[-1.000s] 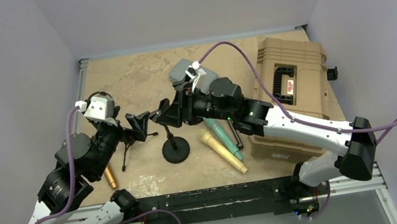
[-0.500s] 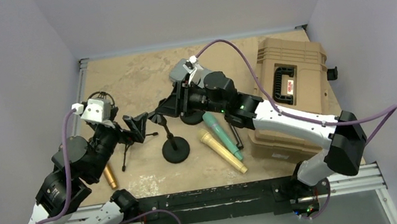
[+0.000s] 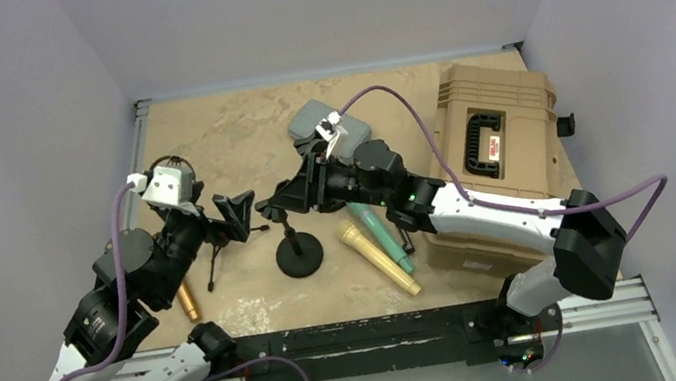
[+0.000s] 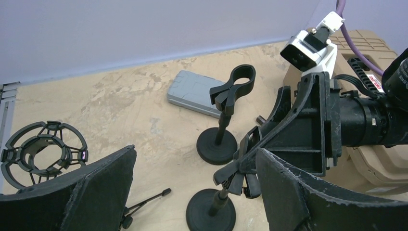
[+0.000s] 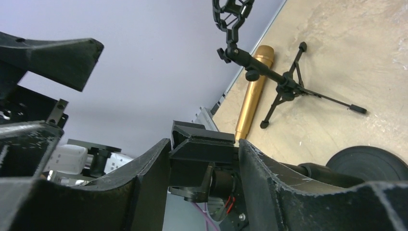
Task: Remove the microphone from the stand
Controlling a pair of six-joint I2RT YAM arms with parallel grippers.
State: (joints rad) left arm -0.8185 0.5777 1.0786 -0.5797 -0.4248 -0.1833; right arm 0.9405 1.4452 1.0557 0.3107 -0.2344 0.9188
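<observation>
A black round-base stand [image 3: 299, 254] stands at table centre; its clip [image 4: 250, 168] holds no microphone. My right gripper [image 3: 267, 201] is part open at that clip's handle [image 5: 204, 154]. My left gripper [image 3: 238, 208] is open and empty just left of the clip. A teal microphone [image 3: 381, 233] and a gold microphone [image 3: 380, 260] lie on the table right of the stand. Another gold microphone [image 3: 187, 302] lies at the left, also in the right wrist view [image 5: 252, 91].
A second round-base stand [image 4: 216, 147] with an empty clip [image 4: 235, 89] stands behind the first. A tripod stand [image 3: 215, 259] with a shock mount [image 4: 43, 151] is at the left. A grey box [image 3: 329, 121] lies at the back, a tan case [image 3: 499, 141] at the right.
My right arm's wrist and forearm have shifted a little while the gripper stays at the clip. My left gripper has barely moved.
</observation>
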